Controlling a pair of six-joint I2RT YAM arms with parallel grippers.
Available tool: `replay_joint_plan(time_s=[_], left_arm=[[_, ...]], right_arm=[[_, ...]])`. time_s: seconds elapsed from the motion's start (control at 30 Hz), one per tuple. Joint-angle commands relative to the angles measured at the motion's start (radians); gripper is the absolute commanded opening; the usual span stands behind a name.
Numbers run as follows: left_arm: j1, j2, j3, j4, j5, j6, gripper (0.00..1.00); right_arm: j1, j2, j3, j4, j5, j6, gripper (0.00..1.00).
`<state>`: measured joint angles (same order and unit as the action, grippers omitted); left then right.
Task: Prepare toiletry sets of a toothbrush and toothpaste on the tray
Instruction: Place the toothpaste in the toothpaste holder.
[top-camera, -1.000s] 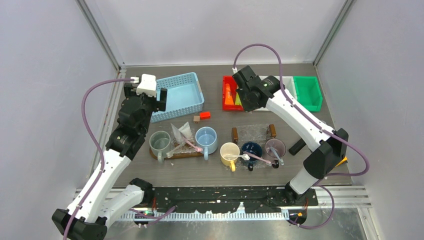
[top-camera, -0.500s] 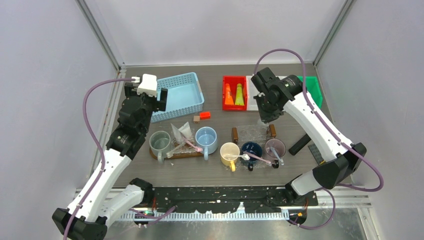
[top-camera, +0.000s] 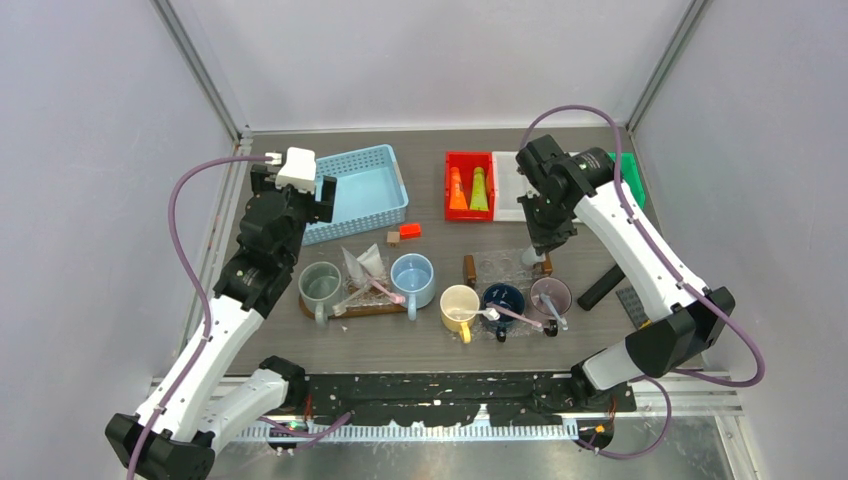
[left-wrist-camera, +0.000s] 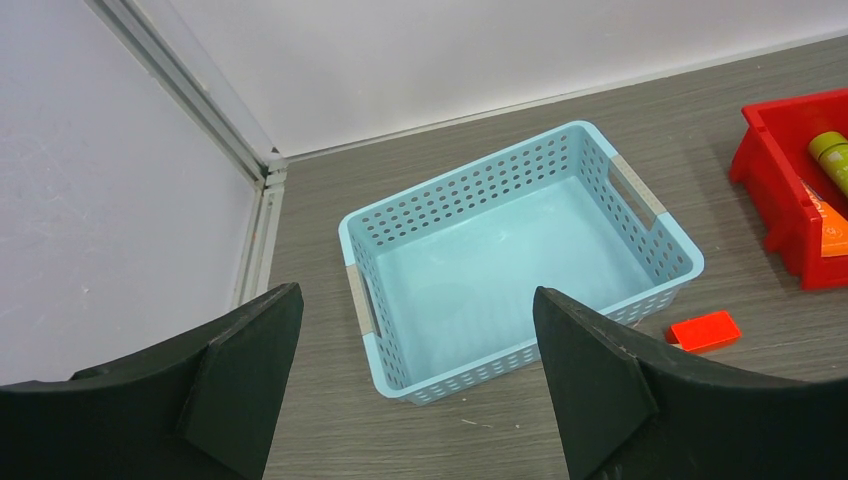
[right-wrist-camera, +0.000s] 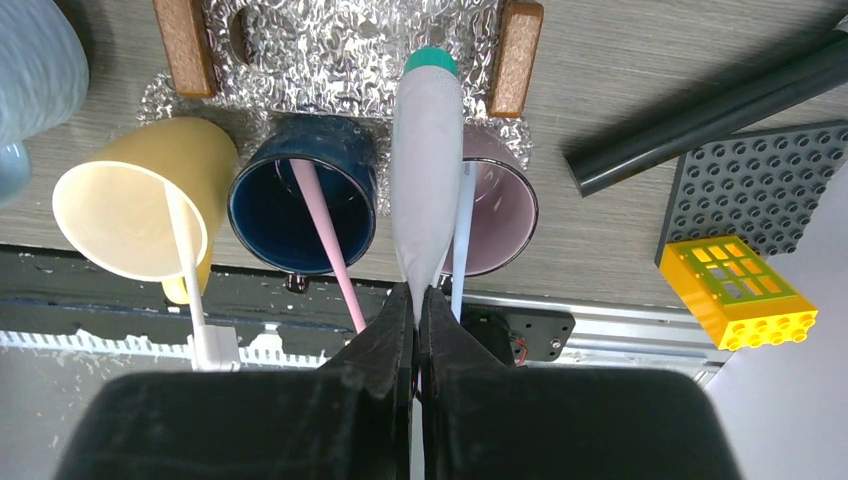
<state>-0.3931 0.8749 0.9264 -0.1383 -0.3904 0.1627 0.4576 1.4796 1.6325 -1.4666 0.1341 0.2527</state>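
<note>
Grey wood-grain bench (top-camera: 420, 345) carries everything. The right gripper (right-wrist-camera: 420, 300) is pinched tight on the flat end of a pale toothpaste tube (right-wrist-camera: 427, 170). Its green cap points away, over the foil tray (right-wrist-camera: 340, 50) near its right wooden handle. Whether the cap touches the foil is hard to tell. A pink toothbrush (right-wrist-camera: 325, 240) leans in the navy mug. The left gripper (left-wrist-camera: 415, 295) hangs spread wide and empty above the blue basket (left-wrist-camera: 480, 185).
</note>
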Motion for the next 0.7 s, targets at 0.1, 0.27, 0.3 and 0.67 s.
replay_joint_plan(time_s=[0.1,0.27,0.3,0.67], left_arm=[[0.001,-0.004,-0.001,0.057,-0.005,0.013,0.89],[0.002,-0.003,-0.002,0.059,-0.005,0.014,0.89],[0.002,-0.003,-0.002,0.059,-0.005,0.015,0.89],[0.001,0.003,-0.001,0.059,-0.002,0.017,0.89]], right_arm=[[-0.034,-0.012,-0.034,0.026,-0.030,-0.038,0.01],[-0.051,0.008,-0.055,0.054,-0.043,-0.046,0.01],[-0.054,0.011,-0.057,0.059,-0.045,-0.050,0.01],[-0.073,0.053,-0.048,0.077,-0.059,-0.063,0.01]])
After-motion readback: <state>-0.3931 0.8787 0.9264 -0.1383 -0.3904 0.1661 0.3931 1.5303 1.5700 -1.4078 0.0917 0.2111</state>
